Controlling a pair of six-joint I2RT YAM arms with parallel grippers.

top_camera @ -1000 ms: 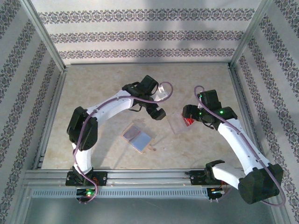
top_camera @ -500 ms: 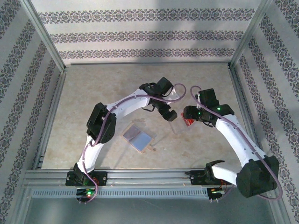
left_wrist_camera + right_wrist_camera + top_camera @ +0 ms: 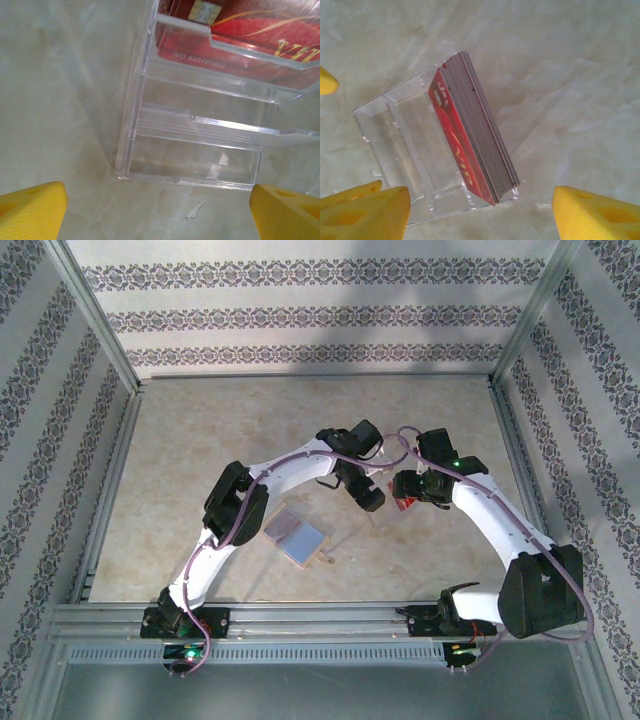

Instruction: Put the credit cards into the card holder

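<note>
The left jaws stood released, their yellow fingertips (image 3: 31, 206) wide apart, with nothing grasped. A clear stand (image 3: 195, 150) rested on the bench (image 3: 200, 440) just ahead of the gap. The right jaws were likewise released, fingertips (image 3: 595, 212) spread wide and low over the same clear stand (image 3: 402, 132). The credit cards (image 3: 470, 150) stood as one tilted stack in the end slot of the stand, red face outward, grey edges behind. The card holder (image 3: 295, 533) lay open on the bench, grey-lilac pockets up, well apart from the stand on the left arm's side.
</note>
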